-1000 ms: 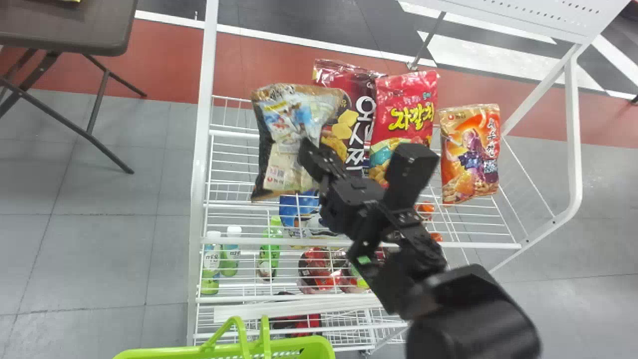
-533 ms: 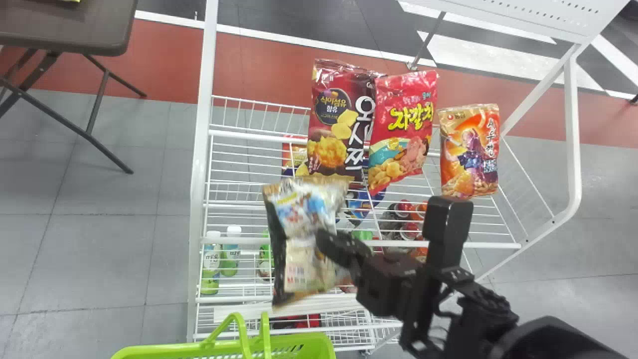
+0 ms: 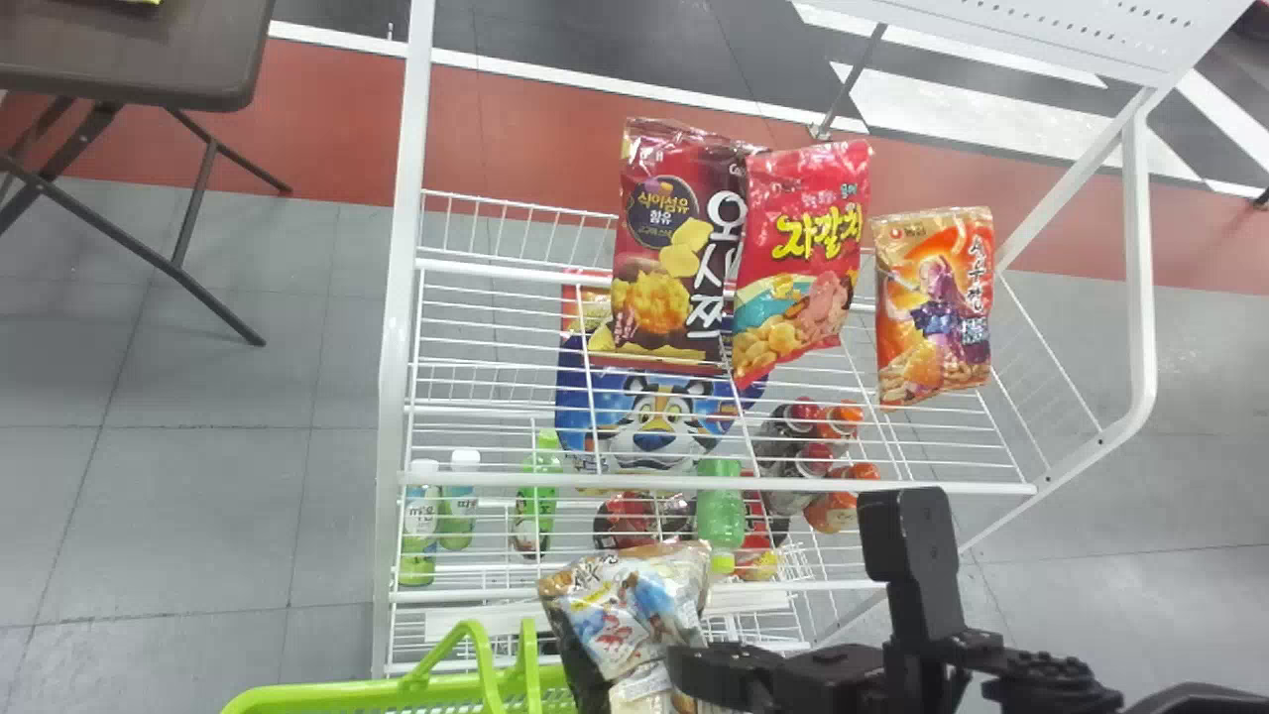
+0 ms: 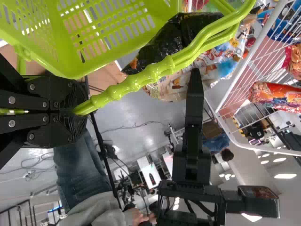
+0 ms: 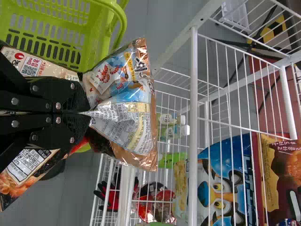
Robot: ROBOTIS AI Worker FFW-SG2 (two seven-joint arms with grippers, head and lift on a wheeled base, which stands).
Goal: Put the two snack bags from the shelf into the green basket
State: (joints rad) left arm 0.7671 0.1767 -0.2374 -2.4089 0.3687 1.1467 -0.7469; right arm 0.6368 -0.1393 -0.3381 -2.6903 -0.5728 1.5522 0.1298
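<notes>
- Though one black-and-cream snack bag (image 3: 634,605) is off the wire shelf (image 3: 506,481), placing looks unfinished: it hangs at the right end of the green basket (image 3: 332,695), close by the rim. Depth unclear; cannot tell if any of it is over the opening.
- Tally, as far as the views allow: pick-up of this bag done, release not. No bag can be confirmed inside the basket, so probably early to middle going for the pair.
- Upper shelf level holds a purple-red chip bag (image 3: 664,297), a red snack bag (image 3: 808,248) beside it, and an orange snack bag (image 3: 934,317) set apart towards the right. Which of these, if any, counts as the second bag: cannot tell.
- Right gripper (image 5: 87,113): fingers pressed nearly together, with the snack bag's film gathered between them. Pinch falls around the bag's middle; wrapper bulges and creases to both sides, printed back partly in sight.
- Left gripper (image 4: 76,110): closed on the ribbed basket handle (image 4: 136,81), presumably steadying the basket for the drop.
- Still to do, by my reading: bring the bag fully over the opening, clear the rim and upright handles, spread the right fingers, then see to the other bag.
</notes>
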